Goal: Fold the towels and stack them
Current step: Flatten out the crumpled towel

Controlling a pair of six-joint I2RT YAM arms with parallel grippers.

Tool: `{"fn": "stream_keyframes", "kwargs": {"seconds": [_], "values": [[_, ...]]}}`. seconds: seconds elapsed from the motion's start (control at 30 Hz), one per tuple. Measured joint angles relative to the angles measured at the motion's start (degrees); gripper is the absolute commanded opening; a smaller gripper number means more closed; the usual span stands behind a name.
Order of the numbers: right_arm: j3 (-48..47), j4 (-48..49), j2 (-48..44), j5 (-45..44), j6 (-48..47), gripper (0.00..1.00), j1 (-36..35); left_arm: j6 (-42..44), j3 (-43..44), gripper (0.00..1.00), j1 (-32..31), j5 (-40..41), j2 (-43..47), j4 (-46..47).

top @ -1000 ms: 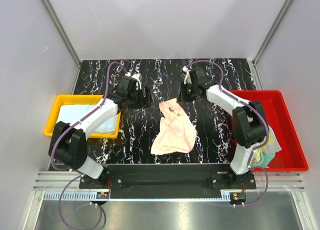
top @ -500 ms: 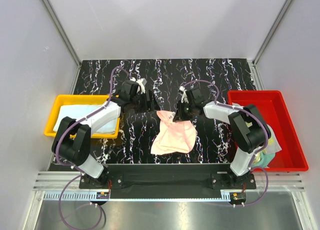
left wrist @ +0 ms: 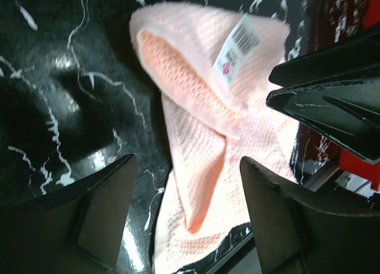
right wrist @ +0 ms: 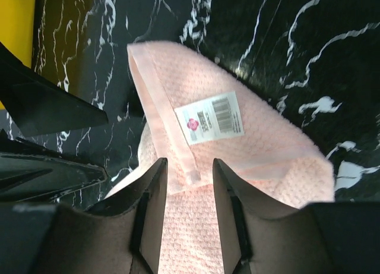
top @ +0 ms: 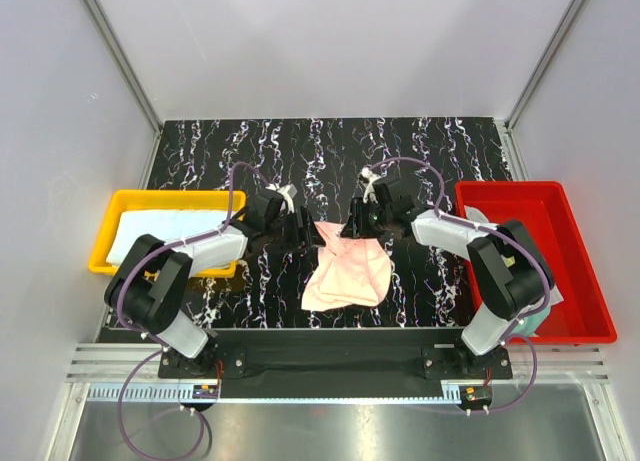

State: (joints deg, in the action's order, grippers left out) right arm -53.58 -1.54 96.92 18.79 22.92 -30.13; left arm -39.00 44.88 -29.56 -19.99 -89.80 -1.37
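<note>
The pink towel (top: 350,266) is lying crumpled on the surface (top: 430,151), and its labelled corner is sitting directly between the two end effectors. The right end effector (right wrist: 189,167) is hovering low over that corner with its jaws parted partway. The hem is running beneath the gap and nothing is gripped. The left end effector (left wrist: 187,167) is facing it with jaws wide and empty, the towel's rolled edge just ahead of its fingertips. Both are probably lining up on this edge to pull the cloth flat for folding. A light blue towel (top: 165,231) is resting in the yellow tray (top: 150,195) behind the left end effector, likely starting the stack.
</note>
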Motion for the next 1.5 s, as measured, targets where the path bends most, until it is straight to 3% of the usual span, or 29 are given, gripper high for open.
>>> {"fn": "stream_keyframes", "kwargs": {"seconds": [0.17,0.27,0.47,1.1,1.5], "values": [[-3.8,-1.5,-0.3,-2.2,-4.3,0.39,0.0,-0.5,0.5,0.69,0.0,0.4,-1.0,2.8],[-5.7,-1.7,0.0,-3.3,-7.9,0.40,-0.6,-0.6,2.6,0.64,0.0,1.7,-3.1,1.8],[-7.1,-1.7,1.7,-7.1,-14.8,0.41,-5.7,-1.7,3.2,0.61,0.6,4.9,-3.9,1.0],[-3.9,-4.5,3.0,-17.3,-24.8,0.38,-10.7,-3.1,0.9,0.64,3.0,8.8,2.3,0.2],[-3.9,-5.7,3.4,-17.6,-25.7,0.41,-11.6,-3.0,0.9,0.65,3.0,9.4,2.5,-1.7]]}}
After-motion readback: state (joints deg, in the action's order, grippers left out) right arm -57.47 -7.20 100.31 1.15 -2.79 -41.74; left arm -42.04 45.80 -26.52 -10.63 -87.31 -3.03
